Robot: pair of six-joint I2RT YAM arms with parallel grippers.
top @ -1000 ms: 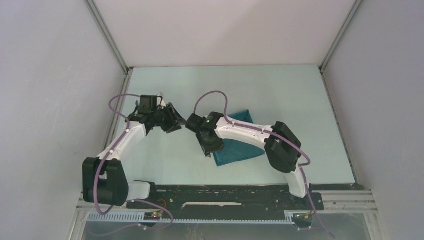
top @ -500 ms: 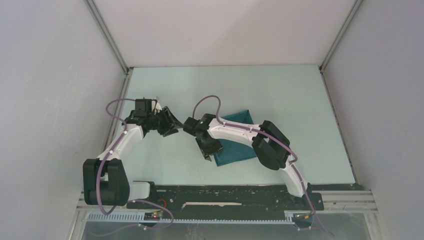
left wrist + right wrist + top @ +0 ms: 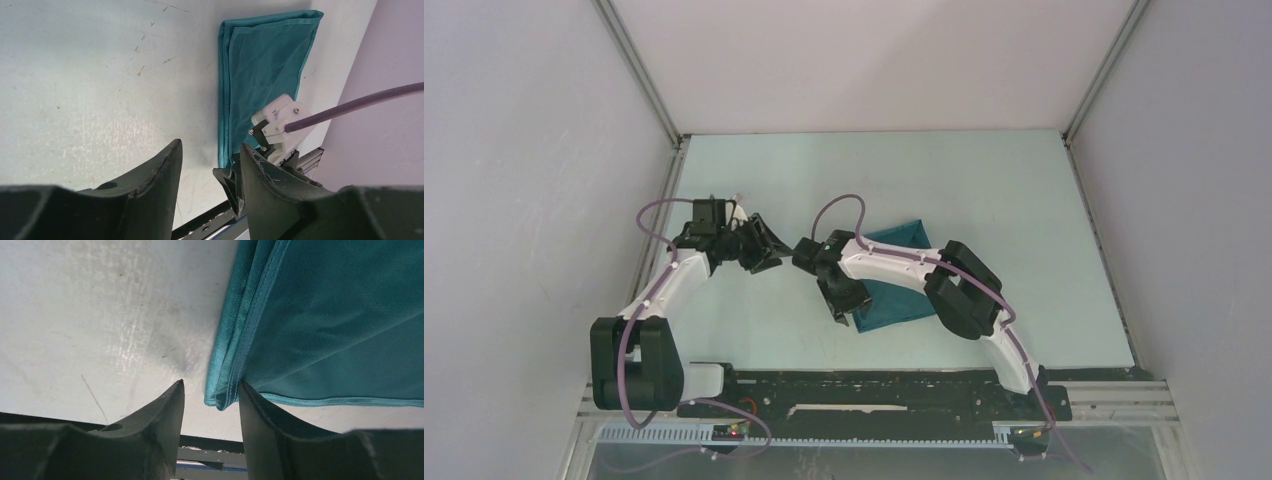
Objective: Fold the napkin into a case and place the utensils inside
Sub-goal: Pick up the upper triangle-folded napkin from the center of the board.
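Table: I see the pale table bare across its far half and right side, and that is the widest room I have.
Walls: the left wall stands close beside the left arm. The right wall is well apart from the right arm.
Near edge: the black rail carrying both bases closes off the near side.
Napkin: the napkin lies flat and folded over on itself near the table's middle. The right arm crosses over it, and its doubled hemmed edge faces left.
Right gripper: the right gripper is low at the napkin's near-left corner, jaws about half apart. In the wrist view the corner sits in the gap and the cloth runs off past the right finger. I see no clamp on it, and I cannot tell whether it touches.
Left gripper: the left gripper is over bare table left of the napkin, jaws likewise half apart with nothing between them.
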